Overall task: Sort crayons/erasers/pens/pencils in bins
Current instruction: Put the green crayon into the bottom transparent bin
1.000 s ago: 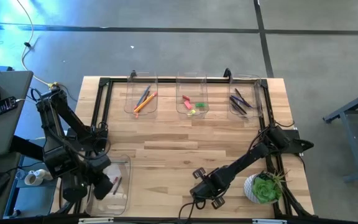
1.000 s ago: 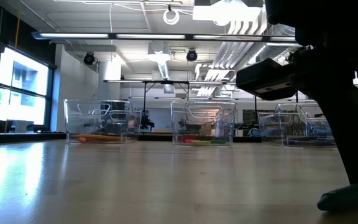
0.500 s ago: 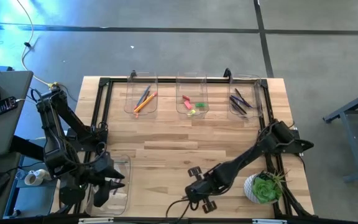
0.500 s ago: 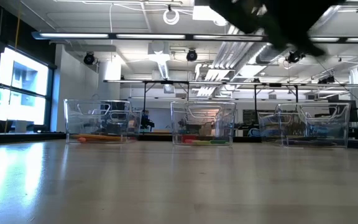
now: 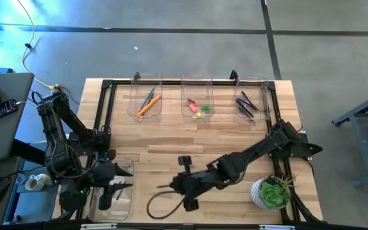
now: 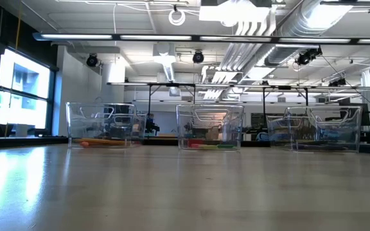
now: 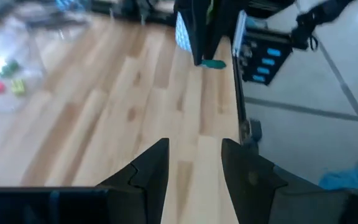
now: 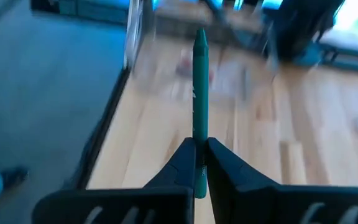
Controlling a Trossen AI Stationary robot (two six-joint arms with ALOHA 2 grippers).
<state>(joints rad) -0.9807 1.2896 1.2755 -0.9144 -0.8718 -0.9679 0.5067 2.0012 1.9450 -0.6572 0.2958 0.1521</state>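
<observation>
**Green crayon gripped by right pincer above the surface**

A green crayon [image 8: 199, 106] is clamped between the closed fingers of the right pincer [image 8: 201, 163], with most of its length pointing forward past the fingertips. In the high view the right arm is stretched across the near half of the wooden surface [image 5: 171, 140], and its pincer [image 5: 185, 191] is placed near the middle of the front edge; the crayon itself can be made out from above as a thin dark stick.

The left pincer [image 5: 110, 188] is held over the clear bin [image 5: 128, 167] at the front left corner of the surface. Its fingers [image 7: 151, 171] are spread apart and nothing is seen between them. A dark stick appears to lie in that bin, but it is mostly hidden by the arm.

Three more bins are lined up along the far edge. In the left one [image 5: 147, 102] orange, yellow and blue pencils [image 5: 147, 102] are kept. In the middle one [image 5: 198, 105] pink-red, green and yellow erasers [image 5: 199, 108] are gathered. In the right one [image 5: 251, 102] dark pens [image 5: 246, 104] are laid.

A potted plant [image 5: 271, 193] is set at the front right corner.
</observation>
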